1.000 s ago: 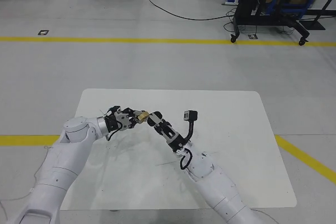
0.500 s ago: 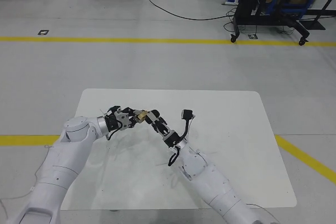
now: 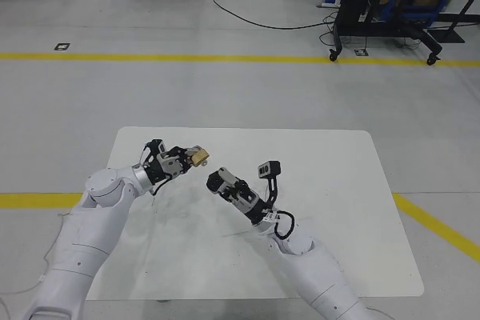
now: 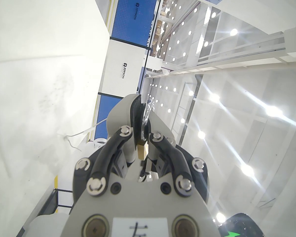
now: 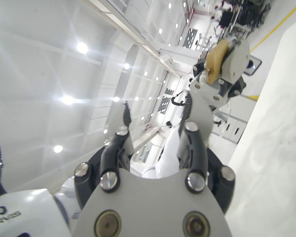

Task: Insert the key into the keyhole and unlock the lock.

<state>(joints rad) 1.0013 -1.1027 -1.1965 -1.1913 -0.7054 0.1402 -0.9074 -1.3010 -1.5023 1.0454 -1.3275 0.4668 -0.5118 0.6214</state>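
Jaws of the left gripper (image 3: 186, 156) are pressed together on the brass lock (image 3: 198, 154), whose body pokes out just past the fingertips, held up off the white table (image 3: 328, 160). Holding it there seems meant to leave one face of the lock bare and turned toward the other arm, so the keyhole can be reached. The right gripper (image 3: 216, 179) hangs a little apart from that exposed end, its jaws spread wide with nothing between them; in its wrist view the lock (image 5: 215, 60) sits ahead of the open fingers (image 5: 126, 114), but off to the right of their gap. Between the left fingers a glinting metal piece (image 4: 147, 110) lies beside a strip of brass deeper in toward the palm. It may be the shackle or the key, and I cannot tell which. Nor can I tell whether the key already stands in the keyhole. With the right jaws empty, my guess is that they would next have to close on the key's head, provided it sits within reach of them.
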